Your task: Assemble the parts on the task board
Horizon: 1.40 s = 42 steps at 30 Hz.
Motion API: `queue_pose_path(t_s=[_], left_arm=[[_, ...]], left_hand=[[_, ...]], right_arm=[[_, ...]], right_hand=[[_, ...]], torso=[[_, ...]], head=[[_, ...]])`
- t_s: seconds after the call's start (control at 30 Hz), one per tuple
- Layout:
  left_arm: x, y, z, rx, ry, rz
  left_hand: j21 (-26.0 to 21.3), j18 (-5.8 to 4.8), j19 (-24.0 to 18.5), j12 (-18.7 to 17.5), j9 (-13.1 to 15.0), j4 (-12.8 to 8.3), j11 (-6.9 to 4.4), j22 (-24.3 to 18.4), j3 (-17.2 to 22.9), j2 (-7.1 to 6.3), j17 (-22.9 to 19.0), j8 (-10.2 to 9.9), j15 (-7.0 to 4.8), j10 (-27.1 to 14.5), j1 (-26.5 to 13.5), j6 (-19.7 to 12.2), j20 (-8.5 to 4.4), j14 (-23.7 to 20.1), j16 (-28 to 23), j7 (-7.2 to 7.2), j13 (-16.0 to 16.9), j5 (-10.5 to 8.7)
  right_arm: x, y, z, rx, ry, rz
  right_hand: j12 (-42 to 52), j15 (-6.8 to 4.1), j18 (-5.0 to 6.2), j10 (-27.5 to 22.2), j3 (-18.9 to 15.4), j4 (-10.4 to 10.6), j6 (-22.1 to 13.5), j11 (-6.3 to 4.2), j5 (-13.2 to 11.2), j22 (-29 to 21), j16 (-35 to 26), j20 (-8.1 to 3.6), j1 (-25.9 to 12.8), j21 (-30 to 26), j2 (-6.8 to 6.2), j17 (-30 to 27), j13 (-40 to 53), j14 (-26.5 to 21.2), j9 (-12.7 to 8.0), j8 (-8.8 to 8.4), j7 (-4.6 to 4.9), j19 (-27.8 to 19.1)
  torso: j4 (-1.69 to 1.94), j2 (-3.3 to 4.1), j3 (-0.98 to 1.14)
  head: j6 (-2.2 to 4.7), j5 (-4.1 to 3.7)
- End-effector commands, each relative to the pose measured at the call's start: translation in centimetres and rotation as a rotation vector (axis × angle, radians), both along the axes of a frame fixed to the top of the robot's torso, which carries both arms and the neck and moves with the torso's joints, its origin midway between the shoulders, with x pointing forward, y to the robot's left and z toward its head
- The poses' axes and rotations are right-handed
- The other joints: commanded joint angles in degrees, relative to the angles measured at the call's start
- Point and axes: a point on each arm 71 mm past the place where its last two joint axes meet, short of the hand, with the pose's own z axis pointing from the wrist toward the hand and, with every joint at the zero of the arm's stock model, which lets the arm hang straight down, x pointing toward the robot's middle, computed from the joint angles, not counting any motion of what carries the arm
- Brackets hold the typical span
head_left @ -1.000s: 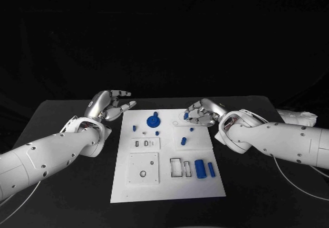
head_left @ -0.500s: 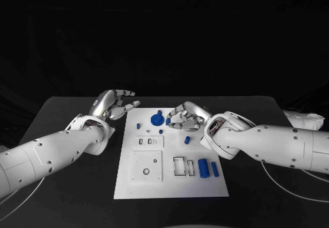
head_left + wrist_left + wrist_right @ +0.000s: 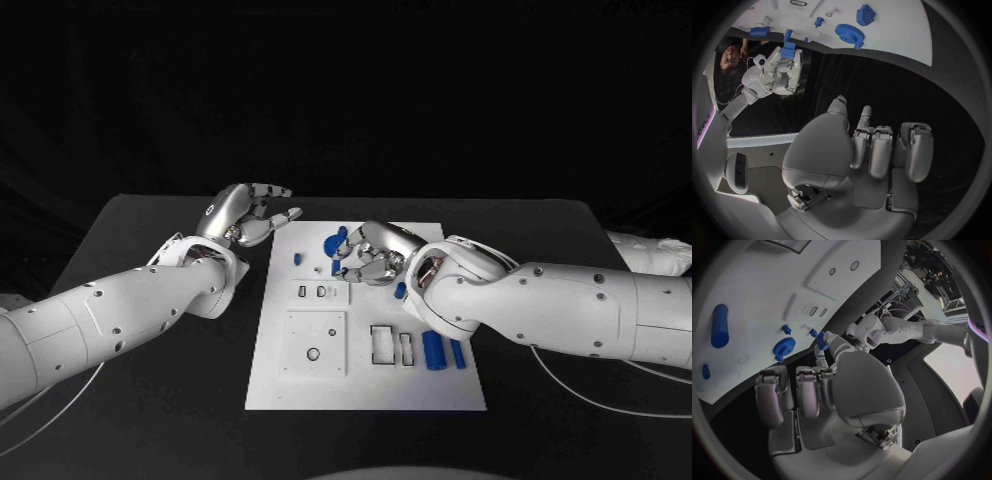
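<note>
Right hand [image 3: 378,256] is over the far half of the white board [image 3: 325,385], pinching a small blue piece [image 3: 787,50] between thumb and a fingertip. Left hand [image 3: 245,215] hovers off the board's 10 o'clock corner above the black worktop [image 3: 144,400], fingers loosely apart, holding nothing. Blue gear [image 3: 784,346] sits at the board's 12 o'clock end; two blue cylinders [image 3: 433,350] lie at 4 o'clock.

Black tabletop [image 3: 144,240] bearing one white task board [image 3: 368,385], laid flat at its middle, long side running away from the robot.
</note>
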Motion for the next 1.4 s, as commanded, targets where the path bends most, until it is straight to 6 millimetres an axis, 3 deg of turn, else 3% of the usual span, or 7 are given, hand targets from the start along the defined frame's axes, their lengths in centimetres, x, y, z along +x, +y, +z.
queue_pose_path(t_s=[0.03,0.33,1.4], left_arm=[[0.0,-0.1,0.0,0.002,-0.004,0.000],[0.0,-0.1,0.0,0.001,-0.003,-0.003],[-0.1,0.0,0.1,0.001,-0.001,-0.001]], left_hand=[[0.1,-0.84,6.0,0.1,-0.1,-0.1,0.25,15.1,0.0,0.42,15.1,-0.2,0.29,6.1,0.1,-0.1,0.29,6.0,0.1,0.16,15.1,0.16],[0.1,-0.84,6.0,0.1,-0.1,-0.1,0.25,15.1,0.0,0.42,15.1,-0.2,0.29,6.1,0.1,-0.1,0.29,6.0,0.1,0.16,15.1,0.16],[0.1,-0.84,6.0,0.1,-0.1,-0.1,0.25,15.1,0.0,0.47,15.1,-0.2,0.29,6.1,0.1,-0.2,0.30,6.0,0.1,0.17,15.1,0.17]], right_arm=[[-0.1,0.6,-0.4,-0.116,-0.010,-0.009],[-0.4,2.1,-1.0,-0.188,-0.023,-0.015],[0.0,2.6,-2.7,-0.233,0.024,-0.027]], right_hand=[[0.2,0.49,-0.38,6.0,0.1,-0.4,0.0,0.59,-0.4,15.1,0.2,0.37,-0.3,0.3,-0.63,15.1,15.1,6.1,0.0,-0.17,0.34,5.9],[0.2,0.63,-0.38,6.0,0.1,-0.5,0.2,0.72,-0.5,15.1,0.2,0.49,-0.4,0.3,-0.64,15.1,15.1,6.1,-0.1,-0.27,0.49,5.9],[0.2,1.01,-0.38,6.0,0.4,-0.7,0.0,1.08,-0.9,15.1,0.2,0.88,-0.7,0.3,-0.64,15.1,15.1,6.1,-0.4,-0.94,0.85,5.9]], torso=[[-0.07,0.03,0.06],[-0.08,0.05,0.03],[-0.09,0.01,0.04]], head=[[-0.18,0.08],[-0.34,-0.14],[-1.02,-0.33]])
